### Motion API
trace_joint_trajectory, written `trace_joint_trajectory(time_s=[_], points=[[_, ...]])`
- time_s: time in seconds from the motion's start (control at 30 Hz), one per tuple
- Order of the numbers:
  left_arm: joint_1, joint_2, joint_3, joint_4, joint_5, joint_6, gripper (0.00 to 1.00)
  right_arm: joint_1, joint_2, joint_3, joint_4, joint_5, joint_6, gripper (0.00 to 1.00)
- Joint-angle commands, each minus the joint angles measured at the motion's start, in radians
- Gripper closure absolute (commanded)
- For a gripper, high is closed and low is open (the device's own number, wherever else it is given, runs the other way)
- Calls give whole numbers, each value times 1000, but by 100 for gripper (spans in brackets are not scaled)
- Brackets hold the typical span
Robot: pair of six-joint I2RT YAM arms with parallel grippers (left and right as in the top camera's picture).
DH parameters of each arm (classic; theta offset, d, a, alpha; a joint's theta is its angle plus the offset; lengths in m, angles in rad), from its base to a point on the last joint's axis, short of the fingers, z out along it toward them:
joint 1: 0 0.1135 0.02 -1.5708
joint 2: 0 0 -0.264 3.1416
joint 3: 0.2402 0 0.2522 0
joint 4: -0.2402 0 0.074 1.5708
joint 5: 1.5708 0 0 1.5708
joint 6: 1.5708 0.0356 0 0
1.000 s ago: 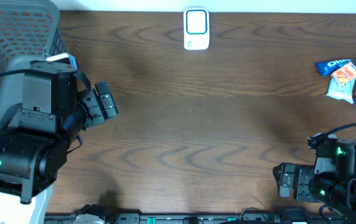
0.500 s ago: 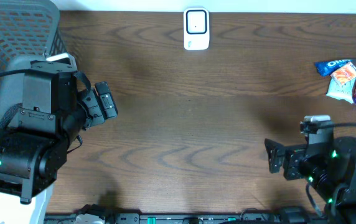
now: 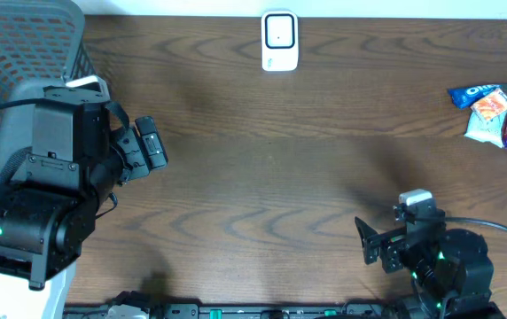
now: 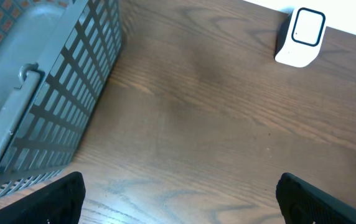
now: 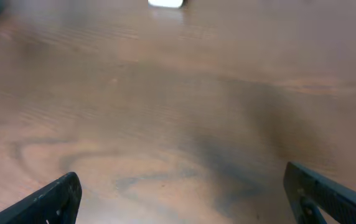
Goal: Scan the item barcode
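Leftward the right hand (image 3: 366, 244) has been shifted, opened wide like the left hand (image 3: 152, 146). The blue Oreo packet (image 3: 486, 92) is seen at the right edge of the desk (image 3: 262, 168), long axis left-right, logo up.

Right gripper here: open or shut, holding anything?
Open and empty: the right gripper shows both fingers spread wide in the wrist view, with only bare table between them.

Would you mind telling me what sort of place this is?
Probably a mock shop checkout on a wooden table: a white barcode scanner at the far edge, a grey mesh basket at left, snack packets at right.
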Motion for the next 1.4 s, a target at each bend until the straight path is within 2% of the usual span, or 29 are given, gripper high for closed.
trace_joint_trajectory(time_s=[0.0,0.2,0.63,0.87,1.37], points=[[5,-1,4,0,-12,13,2,-4,-95,-64,77,69,-16,1],[5,-1,4,0,-12,13,2,-5,-214,-226,327,73,-17,1],[5,-1,4,0,-12,13,2,-56,-287,-523,751,10,-37,1],[5,-1,4,0,-12,13,2,-105,-301,-580,803,10,-32,1],[5,-1,4,0,-12,13,2,-162,-301,-579,764,47,8,1]])
